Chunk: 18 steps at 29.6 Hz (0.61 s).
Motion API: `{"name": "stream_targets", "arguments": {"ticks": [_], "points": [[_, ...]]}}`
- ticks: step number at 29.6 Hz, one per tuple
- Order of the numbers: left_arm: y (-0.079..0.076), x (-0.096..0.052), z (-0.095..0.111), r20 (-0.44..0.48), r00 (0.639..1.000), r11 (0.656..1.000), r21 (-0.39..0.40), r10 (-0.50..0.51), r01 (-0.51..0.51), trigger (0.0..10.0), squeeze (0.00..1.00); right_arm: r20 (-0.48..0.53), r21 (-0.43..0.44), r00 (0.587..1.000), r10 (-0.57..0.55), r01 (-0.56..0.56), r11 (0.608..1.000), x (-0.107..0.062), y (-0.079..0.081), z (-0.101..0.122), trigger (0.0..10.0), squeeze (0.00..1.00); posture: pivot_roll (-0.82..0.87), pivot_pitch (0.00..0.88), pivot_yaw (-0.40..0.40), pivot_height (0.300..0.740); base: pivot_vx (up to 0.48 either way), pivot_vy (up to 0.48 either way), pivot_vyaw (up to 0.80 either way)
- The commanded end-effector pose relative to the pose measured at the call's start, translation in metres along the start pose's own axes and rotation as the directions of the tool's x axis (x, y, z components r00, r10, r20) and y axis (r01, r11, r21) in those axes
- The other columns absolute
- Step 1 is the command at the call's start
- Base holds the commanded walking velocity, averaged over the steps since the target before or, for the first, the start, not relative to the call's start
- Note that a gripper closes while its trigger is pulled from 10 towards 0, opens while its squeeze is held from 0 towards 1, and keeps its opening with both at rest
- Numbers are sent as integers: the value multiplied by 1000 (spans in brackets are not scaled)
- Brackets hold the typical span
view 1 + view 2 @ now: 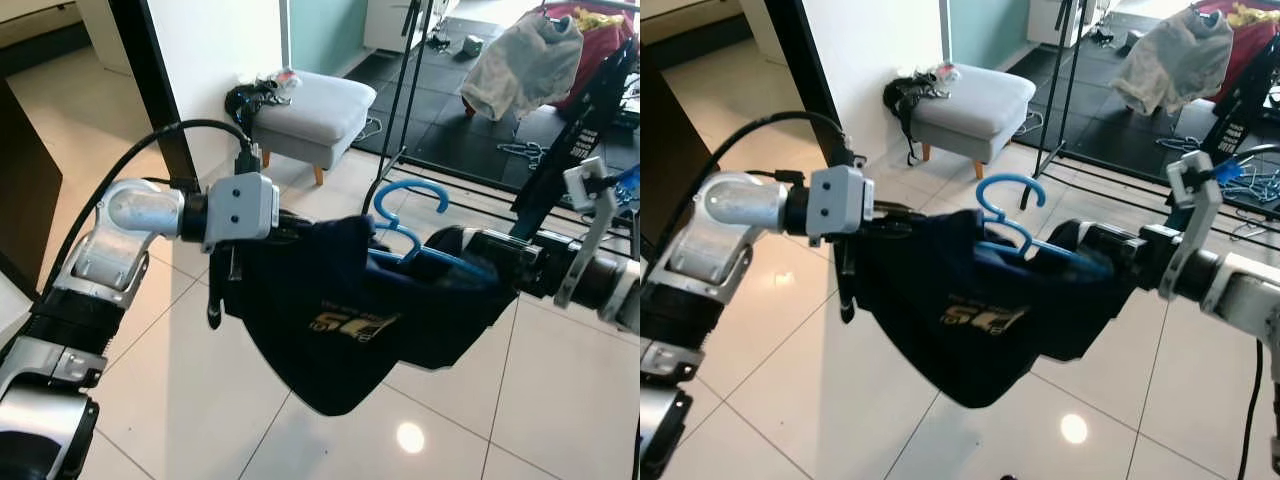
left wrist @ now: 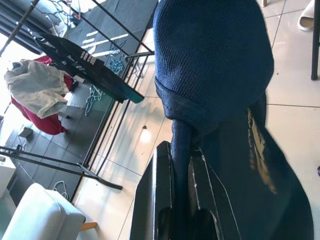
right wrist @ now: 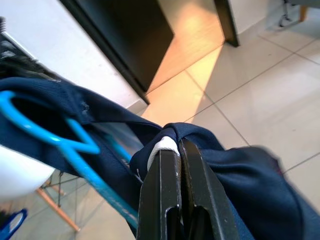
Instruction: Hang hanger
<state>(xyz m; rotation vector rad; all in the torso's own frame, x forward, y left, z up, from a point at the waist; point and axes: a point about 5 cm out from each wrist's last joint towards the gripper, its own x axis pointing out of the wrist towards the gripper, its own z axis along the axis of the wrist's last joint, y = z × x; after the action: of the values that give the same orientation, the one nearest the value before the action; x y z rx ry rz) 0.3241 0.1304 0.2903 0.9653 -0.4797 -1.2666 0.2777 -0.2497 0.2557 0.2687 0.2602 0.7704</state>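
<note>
A navy blue garment (image 1: 340, 320) with a gold print hangs stretched between my two arms at chest height. A bright blue hanger (image 1: 405, 215) sits inside its neck, with the hook sticking up above the fabric. My left gripper (image 2: 180, 152) is shut on a bunched fold of the garment at its left end. At the right end, beside the hanger's shoulder (image 3: 75, 150), my right gripper (image 3: 177, 147) is shut on another fold. The lower part of the garment sags towards the tiled floor.
A black clothes rack (image 1: 405, 80) stands ahead on a dark mat, its base bar (image 1: 470, 175) along the floor. A grey ottoman (image 1: 310, 105) carrying a black bag (image 1: 250, 98) is ahead left. Loose hangers (image 1: 520, 152) lie on the mat. A dark pillar (image 1: 150, 70) rises at the left.
</note>
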Motion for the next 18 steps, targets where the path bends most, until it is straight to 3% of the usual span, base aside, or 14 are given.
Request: {"name": "stream_targets", "arguments": {"ticks": [1,5,7,10,13,18], "points": [[4,1,3,-19,1000,999,47,-1,2,10000,0,-22,-23,998,58,-58,998,5,11,4,0,0,-33,135,-5,740,0,0,0],[6,7,3,-31,999,997,72,28,-26,10000,0,-15,-24,996,83,-83,996,9,15,8,0,0,-33,134,-3,740,0,0,0],[4,11,1,-65,997,989,140,48,-39,10000,0,12,-26,994,111,-110,994,13,20,15,0,0,-34,132,-4,740,0,0,0],[2,14,2,-65,997,986,162,43,-32,10000,0,21,-31,993,116,-115,993,13,21,18,0,0,-32,131,-3,740,0,0,0],[-9,23,2,-96,995,970,244,14,9,10000,0,55,-46,993,104,-101,994,12,21,31,0,0,-24,126,2,740,0,0,0],[-7,24,-7,-160,986,958,288,43,5,10000,0,72,-69,995,73,-68,995,8,17,41,0,0,-24,122,3,740,0,0,0]]}}
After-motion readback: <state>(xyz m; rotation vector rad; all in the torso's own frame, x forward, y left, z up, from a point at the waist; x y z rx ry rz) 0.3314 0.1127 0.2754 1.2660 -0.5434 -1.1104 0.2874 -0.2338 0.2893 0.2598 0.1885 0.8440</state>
